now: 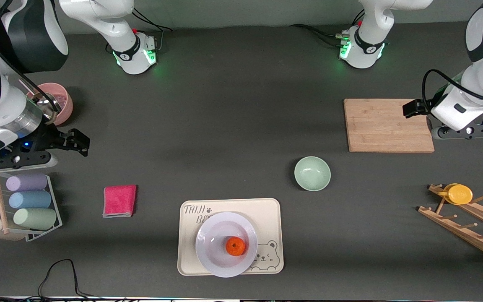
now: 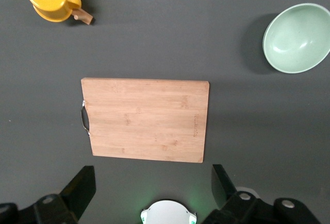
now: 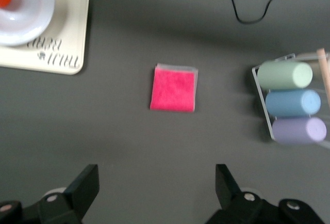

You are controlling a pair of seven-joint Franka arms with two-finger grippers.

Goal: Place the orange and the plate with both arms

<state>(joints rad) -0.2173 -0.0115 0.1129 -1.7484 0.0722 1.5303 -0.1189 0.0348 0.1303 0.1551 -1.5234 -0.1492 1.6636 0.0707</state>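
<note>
Orange [image 1: 235, 246] sits in white plate [image 1: 226, 244] on cream tray [image 1: 271, 218]. Left claw [image 2: 153, 182] wide above cutting board [image 2: 147, 119]; right claw [image 3: 157, 185] wide above table [image 1: 233, 126].

A dark grey table [image 1: 233, 126] fills nearly the whole frame under even overhead light that casts soft shadows. Along the top edge runs a strip of pale grey-green wall [image 1: 245, 10]. Black cables [image 1: 59, 272] trail across the lower left corner, where a thin bright band marks the table's edge.
</note>
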